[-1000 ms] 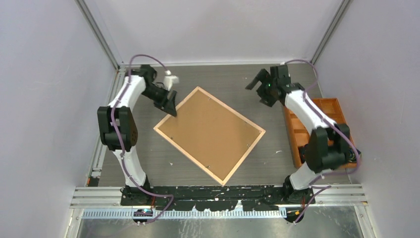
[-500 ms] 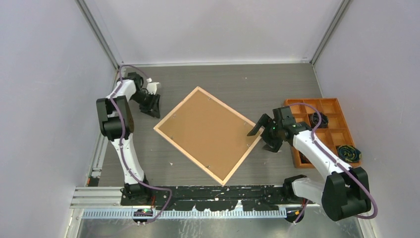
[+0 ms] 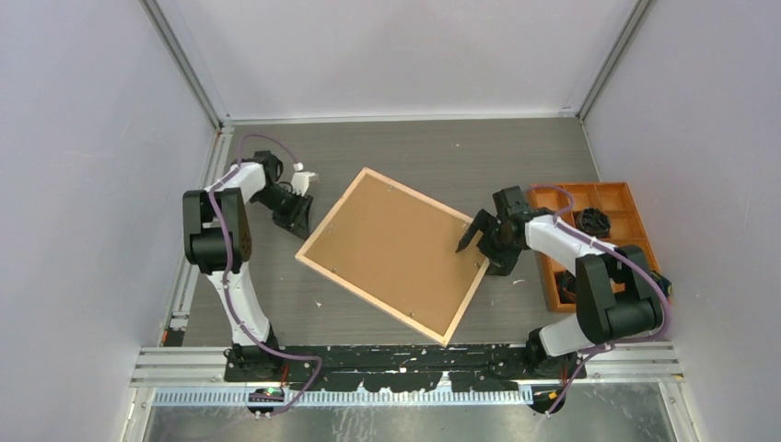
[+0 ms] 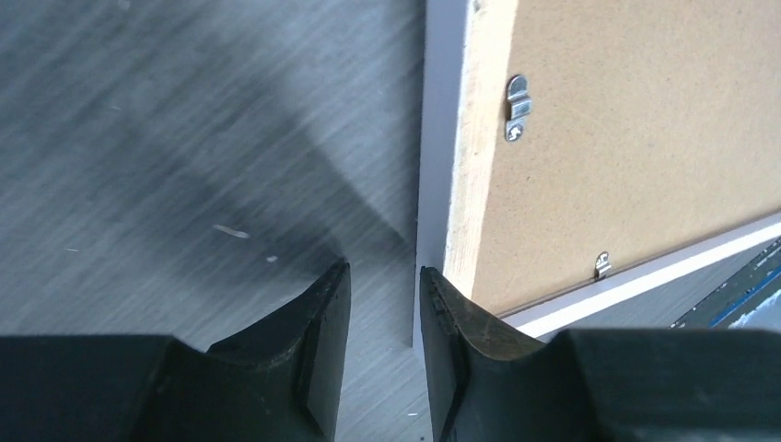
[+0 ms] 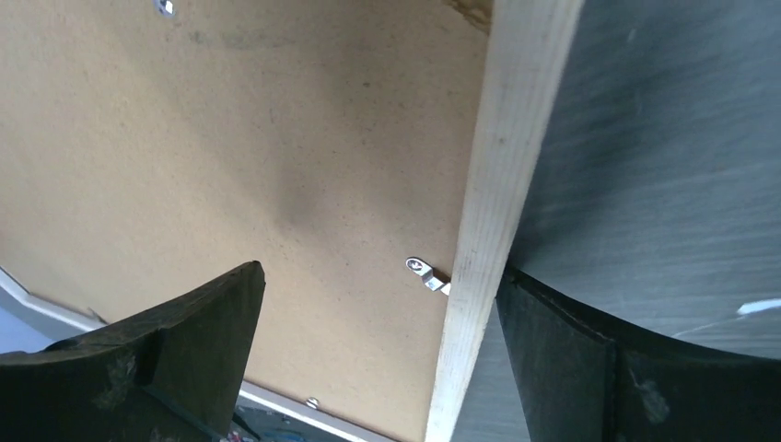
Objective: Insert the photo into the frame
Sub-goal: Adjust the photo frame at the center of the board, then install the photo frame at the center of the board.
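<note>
The frame (image 3: 372, 300) lies back-up on the table (image 3: 405, 147), turned at an angle, roughly midway between the two arms. Its light wood rim surrounds a brown backing board (image 3: 391, 250) held by small metal tabs (image 5: 428, 273).

The left tool (image 3: 299, 226) sits low at the frame's left corner. In the left wrist view its two fingers stand only a narrow gap apart, with bare table showing between them. The frame's white outer edge (image 4: 433, 138) runs down to the tip of the right-hand finger (image 4: 451, 322). The tool grips nothing that can be seen.

The right tool (image 3: 477, 258) is spread wide over the frame's right side. In the right wrist view the wood rail (image 5: 497, 166) passes between its jaws: one finger (image 5: 184, 341) hangs above the backing board, the other (image 5: 571, 368) is outside the rail above the table. The outside finger is up against the wood.

An orange compartment tray (image 3: 608, 185) sits at the table's right edge, just beyond the right tool.
</note>
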Action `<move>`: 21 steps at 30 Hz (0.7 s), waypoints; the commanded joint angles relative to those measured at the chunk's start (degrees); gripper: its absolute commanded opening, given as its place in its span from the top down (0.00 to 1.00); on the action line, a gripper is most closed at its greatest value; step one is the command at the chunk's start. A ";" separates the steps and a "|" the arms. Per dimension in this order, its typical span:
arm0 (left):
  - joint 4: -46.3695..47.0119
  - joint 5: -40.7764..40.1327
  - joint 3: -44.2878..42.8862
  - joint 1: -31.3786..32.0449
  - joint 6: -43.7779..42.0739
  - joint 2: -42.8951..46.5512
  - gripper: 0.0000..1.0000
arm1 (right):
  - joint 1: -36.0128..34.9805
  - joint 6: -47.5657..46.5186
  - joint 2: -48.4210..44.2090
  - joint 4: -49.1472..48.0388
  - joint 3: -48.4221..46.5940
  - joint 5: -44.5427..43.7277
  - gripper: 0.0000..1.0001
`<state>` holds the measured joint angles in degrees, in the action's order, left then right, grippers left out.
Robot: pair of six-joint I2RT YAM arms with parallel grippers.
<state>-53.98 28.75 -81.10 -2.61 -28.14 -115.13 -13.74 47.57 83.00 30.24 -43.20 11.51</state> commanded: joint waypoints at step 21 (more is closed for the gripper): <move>-6.97 13.46 6.06 3.95 -2.27 5.78 0.58 | -2.04 -4.80 0.57 4.32 -22.37 -9.65 0.01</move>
<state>-58.17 35.24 -72.90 0.56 -30.50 -108.90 -10.20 40.62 87.13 36.05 -62.76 2.31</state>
